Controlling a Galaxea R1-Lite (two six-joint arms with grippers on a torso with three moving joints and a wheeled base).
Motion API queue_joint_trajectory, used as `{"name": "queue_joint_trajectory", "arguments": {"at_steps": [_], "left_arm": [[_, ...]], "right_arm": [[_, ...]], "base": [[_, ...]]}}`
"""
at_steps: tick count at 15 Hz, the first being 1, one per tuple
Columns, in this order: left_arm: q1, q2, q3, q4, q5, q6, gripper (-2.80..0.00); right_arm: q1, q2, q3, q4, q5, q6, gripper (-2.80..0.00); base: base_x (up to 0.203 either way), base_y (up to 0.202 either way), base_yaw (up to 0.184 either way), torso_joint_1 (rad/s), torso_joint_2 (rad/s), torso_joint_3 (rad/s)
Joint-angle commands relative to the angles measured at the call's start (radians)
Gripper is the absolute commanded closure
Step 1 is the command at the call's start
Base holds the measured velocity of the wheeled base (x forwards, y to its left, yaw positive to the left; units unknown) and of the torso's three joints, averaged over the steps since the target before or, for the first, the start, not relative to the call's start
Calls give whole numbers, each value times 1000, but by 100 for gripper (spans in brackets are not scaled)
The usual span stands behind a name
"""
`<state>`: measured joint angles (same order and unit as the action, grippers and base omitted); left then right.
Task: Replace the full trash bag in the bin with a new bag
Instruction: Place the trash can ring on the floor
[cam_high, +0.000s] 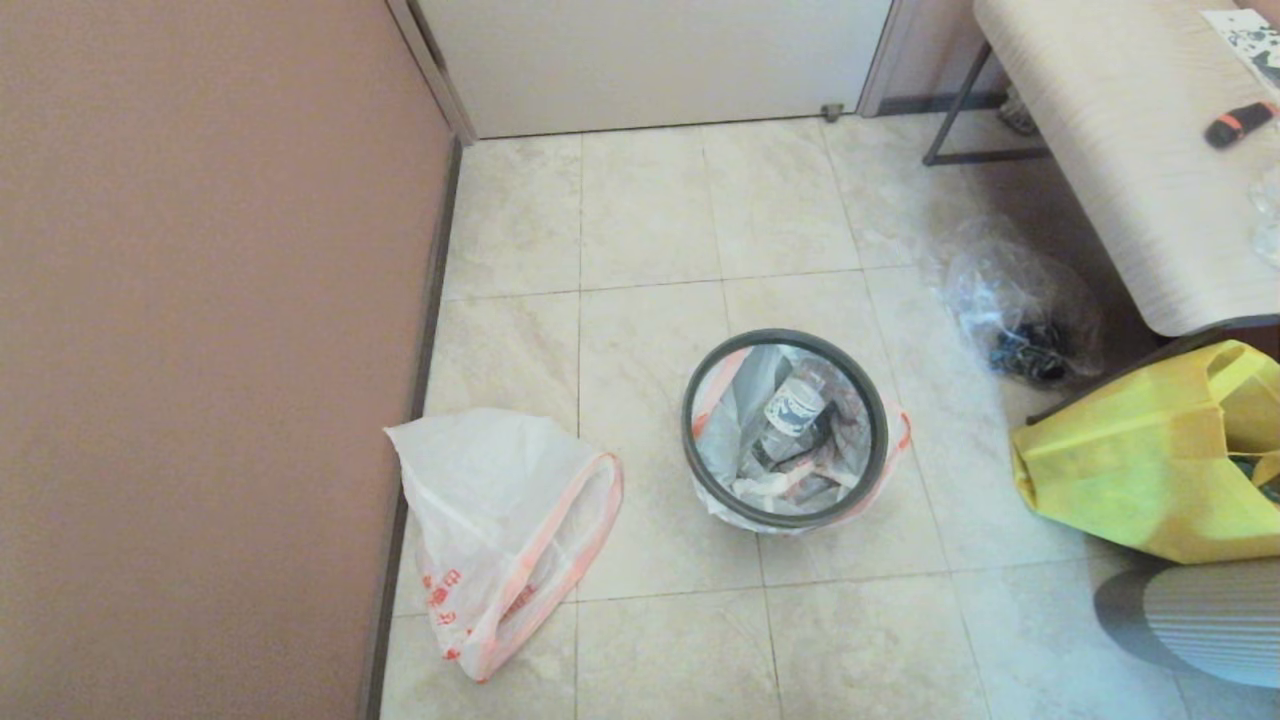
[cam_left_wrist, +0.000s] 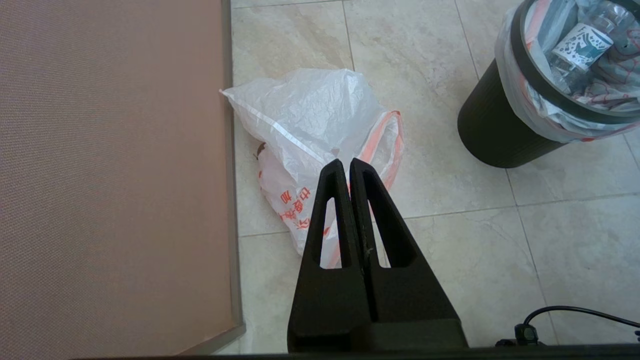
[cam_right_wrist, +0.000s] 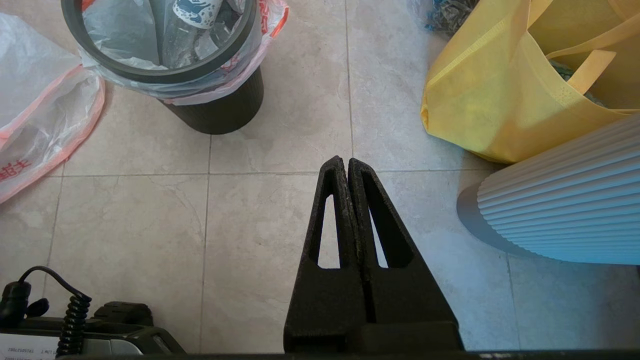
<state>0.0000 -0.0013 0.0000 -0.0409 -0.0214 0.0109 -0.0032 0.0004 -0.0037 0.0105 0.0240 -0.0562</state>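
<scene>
Both grippers pressed closed and empty, your head view shows the lumpy, orange-printed translucent full trash bag (cam_high: 790, 440) in the round black plastic bin (cam_high: 785, 430); left wrist (cam_left_wrist: 348, 162), right wrist (cam_right_wrist: 346, 161): flimsy, slippery, so pinch its handle.

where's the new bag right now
In the head view the new bag lies limp on the floor tiles on the robot's left, against the base of the pinkish wall and apart from the bin.
</scene>
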Motion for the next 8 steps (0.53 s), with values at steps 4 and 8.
{"name": "queue_joint_trajectory", "arguments": {"at_steps": [4,8], "left_arm": [[0,0,14,-1,0,0,0],[0,0,14,-1,0,0,0]], "right_arm": [[0,0,1,0,1,1,0],[0,0,-1,0,-3,10,0]], "base": [[0,0,0,0,0,0],[0,0,0,0,0,0]]}}
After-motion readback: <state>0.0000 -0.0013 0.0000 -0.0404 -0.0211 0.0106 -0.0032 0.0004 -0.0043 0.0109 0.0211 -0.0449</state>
